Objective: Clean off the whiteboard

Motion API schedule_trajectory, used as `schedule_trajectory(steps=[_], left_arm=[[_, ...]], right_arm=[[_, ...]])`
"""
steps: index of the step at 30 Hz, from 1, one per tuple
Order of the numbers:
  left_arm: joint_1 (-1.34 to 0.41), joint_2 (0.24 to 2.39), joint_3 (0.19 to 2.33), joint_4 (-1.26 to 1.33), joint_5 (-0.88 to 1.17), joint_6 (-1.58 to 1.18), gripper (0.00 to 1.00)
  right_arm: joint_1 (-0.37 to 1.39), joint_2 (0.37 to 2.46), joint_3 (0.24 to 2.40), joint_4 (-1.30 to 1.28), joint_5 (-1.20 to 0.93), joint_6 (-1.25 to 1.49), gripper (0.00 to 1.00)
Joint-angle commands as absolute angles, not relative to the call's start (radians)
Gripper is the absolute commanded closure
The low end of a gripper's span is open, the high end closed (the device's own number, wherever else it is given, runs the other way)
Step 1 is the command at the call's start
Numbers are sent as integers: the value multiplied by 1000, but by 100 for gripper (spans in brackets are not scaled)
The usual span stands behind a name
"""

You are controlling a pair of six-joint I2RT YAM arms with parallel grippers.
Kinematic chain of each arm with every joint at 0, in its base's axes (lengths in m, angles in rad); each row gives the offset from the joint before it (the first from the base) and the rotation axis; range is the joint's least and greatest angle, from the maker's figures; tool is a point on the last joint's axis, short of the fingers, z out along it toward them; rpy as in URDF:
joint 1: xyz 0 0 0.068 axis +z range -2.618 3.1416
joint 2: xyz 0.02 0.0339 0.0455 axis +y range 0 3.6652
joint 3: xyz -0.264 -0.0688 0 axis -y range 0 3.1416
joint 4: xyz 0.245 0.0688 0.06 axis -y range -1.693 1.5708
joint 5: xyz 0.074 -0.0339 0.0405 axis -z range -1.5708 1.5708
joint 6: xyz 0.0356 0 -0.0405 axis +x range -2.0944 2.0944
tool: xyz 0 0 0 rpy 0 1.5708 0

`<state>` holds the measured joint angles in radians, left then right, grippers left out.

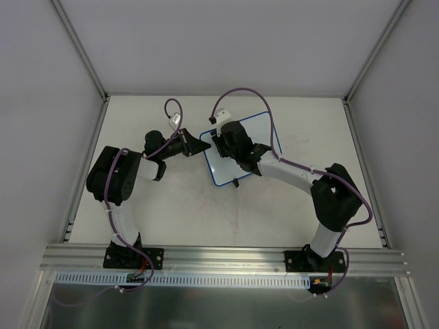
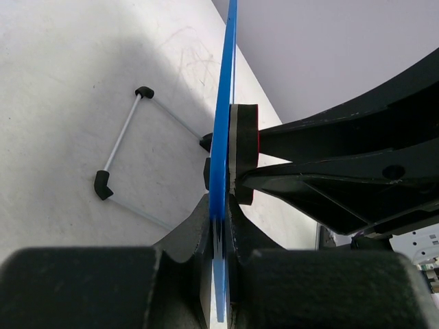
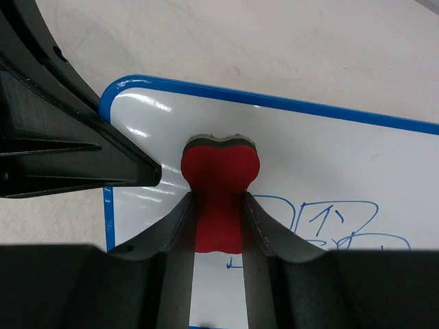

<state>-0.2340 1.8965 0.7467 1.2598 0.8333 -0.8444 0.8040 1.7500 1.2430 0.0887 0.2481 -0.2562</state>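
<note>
The whiteboard (image 1: 264,130) with a blue frame lies at the table's middle back. It shows in the right wrist view (image 3: 322,157) with blue scribbles (image 3: 322,223) at its lower right. My left gripper (image 1: 199,146) is shut on its left edge, seen edge-on in the left wrist view (image 2: 223,151). My right gripper (image 1: 226,140) is shut on the red bone-shaped eraser (image 3: 219,188), which presses on the board near its top left corner. The eraser's edge also shows in the left wrist view (image 2: 245,154).
A wire stand with black feet (image 2: 120,147) sticks out from the board's back over the white table (image 1: 171,212). White walls with metal posts enclose the table. A metal rail (image 1: 226,257) runs along the near edge.
</note>
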Motion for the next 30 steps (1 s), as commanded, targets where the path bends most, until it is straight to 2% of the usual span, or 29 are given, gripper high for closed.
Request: schedule_trajectory(steps=[1, 16, 30], left_arm=[[-247, 1896, 764, 1341, 877, -810, 100], [-245, 1896, 758, 1345, 884, -811, 100], [-241, 1902, 755, 1365, 897, -830, 100]], right_arm=[[808, 1793, 1292, 103, 281, -270, 100], [807, 1715, 993, 143, 310, -154, 100], [808, 1677, 713, 319, 347, -35, 100]])
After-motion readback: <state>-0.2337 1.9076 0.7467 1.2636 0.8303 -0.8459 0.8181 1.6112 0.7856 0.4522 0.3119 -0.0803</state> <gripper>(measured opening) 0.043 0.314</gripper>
